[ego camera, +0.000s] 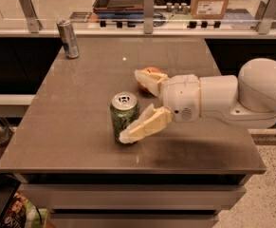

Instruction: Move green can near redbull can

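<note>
The green can (123, 116) stands upright near the front middle of the brown table (80, 103); it has pale lettering and a silver top. The redbull can (68, 38), slim and silver-blue, stands at the table's far left corner. My gripper (133, 107) reaches in from the right on a white arm, just right of the green can. It is open: the near finger (144, 125) lies at the can's lower right side, and the far finger (147, 80) is behind and to the right of the can. The can is not gripped.
A red-orange apple (146, 76) sits behind the far finger, mostly hidden by it. A glass rail with metal posts (149, 6) runs along the back of the table, with a counter, trays and a cardboard box (212, 0) beyond. The floor shows at the lower right.
</note>
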